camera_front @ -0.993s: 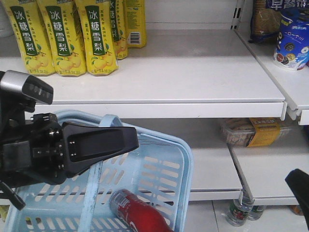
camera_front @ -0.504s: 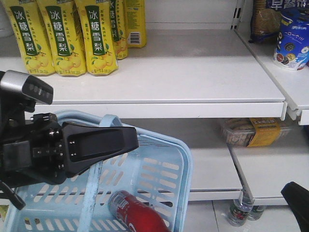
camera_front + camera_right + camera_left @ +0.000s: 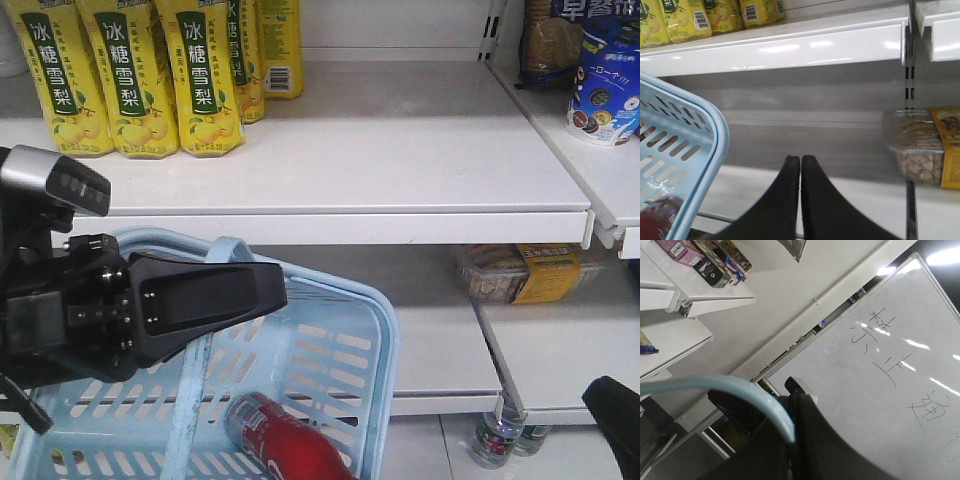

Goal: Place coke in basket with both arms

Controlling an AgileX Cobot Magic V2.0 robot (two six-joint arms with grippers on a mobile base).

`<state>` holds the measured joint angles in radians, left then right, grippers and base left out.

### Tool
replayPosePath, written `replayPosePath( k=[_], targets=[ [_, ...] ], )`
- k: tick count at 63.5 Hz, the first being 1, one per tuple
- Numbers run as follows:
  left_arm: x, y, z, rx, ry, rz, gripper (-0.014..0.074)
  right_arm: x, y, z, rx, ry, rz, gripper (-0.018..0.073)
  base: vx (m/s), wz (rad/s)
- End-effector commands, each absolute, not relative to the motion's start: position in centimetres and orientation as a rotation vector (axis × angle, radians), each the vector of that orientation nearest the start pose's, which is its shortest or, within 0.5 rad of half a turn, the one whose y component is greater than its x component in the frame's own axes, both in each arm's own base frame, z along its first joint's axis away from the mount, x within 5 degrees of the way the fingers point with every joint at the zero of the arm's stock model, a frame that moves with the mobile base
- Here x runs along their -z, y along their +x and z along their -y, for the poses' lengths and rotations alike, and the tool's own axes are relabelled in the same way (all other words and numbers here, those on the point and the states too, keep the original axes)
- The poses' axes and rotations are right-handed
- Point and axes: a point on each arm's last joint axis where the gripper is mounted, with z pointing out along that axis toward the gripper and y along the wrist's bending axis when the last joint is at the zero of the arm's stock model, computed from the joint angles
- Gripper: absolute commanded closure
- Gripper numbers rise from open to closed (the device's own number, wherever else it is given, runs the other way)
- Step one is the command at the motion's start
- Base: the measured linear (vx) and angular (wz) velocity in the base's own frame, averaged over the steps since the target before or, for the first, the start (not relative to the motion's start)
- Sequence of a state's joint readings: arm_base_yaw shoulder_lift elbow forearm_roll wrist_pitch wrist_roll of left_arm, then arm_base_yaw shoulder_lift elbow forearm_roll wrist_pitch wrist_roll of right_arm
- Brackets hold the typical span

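Inside basket [image 3: 375, 330]: coke [image 3: 285, 445]; L fingers [image 3: 790, 405] clamped on handle [image 3: 740, 390], R fingers [image 3: 801, 185] closed, empty.

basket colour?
Light blue, slotted sides; the basket shows best in the front-facing view, with the red coke lying inside.

"冰糖雪梨" on the yellow drink cartons [image 3: 125, 75]; handwritten "禁止" on the whiteboard [image 3: 880, 390].

Coke [image 3: 285, 445] inside basket [image 3: 385, 340], below shelf [image 3: 400, 170]
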<state>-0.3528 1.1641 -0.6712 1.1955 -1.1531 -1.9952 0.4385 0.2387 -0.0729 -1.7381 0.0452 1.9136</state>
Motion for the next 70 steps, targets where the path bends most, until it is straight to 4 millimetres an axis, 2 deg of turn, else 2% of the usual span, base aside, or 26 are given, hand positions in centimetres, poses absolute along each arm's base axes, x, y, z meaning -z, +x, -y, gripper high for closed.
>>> replayPosePath(
  k=[1, 22, 39, 46, 53, 70],
  targets=[
    [-36.5, 15.4, 14.1, 2.053, 0.471, -1.429, 0.0603, -23.3, 7.3, -2.8, -0.390, -0.200, -1.613, 0.0564, 0.00, 0.00],
    [-36.0, 16.1, 14.1, 1.933, 0.433, -1.472, 0.0603, -23.3, 7.3, -2.8, -0.390, -0.200, -1.613, 0.0564, 0.00, 0.00],
    [-35.0, 16.7, 13.9, 1.842, 0.314, -1.545, 0.0603, -23.3, 7.3, -2.8, -0.390, -0.200, -1.613, 0.0564, 0.00, 0.00],
    [-34.0, 16.5, 13.2, 1.714, 0.252, -1.521, 0.0603, -23.3, 7.3, -2.8, -0.390, -0.200, -1.613, 0.0564, 0.00, 0.00],
    [-33.3, 15.7, 12.4, 1.634, 0.179, -1.466, 0.0603, -23.3, 7.3, -2.8, -0.390, -0.200, -1.613, 0.0564, 0.00, 0.00],
    [-32.1, 13.0, 10.3, 1.381, 0.204, -1.271, 0.0603, -23.3, 7.3, -2.8, -0.389, -0.202, -1.613, 0.0564, 0.00, 0.00]
  ],
)
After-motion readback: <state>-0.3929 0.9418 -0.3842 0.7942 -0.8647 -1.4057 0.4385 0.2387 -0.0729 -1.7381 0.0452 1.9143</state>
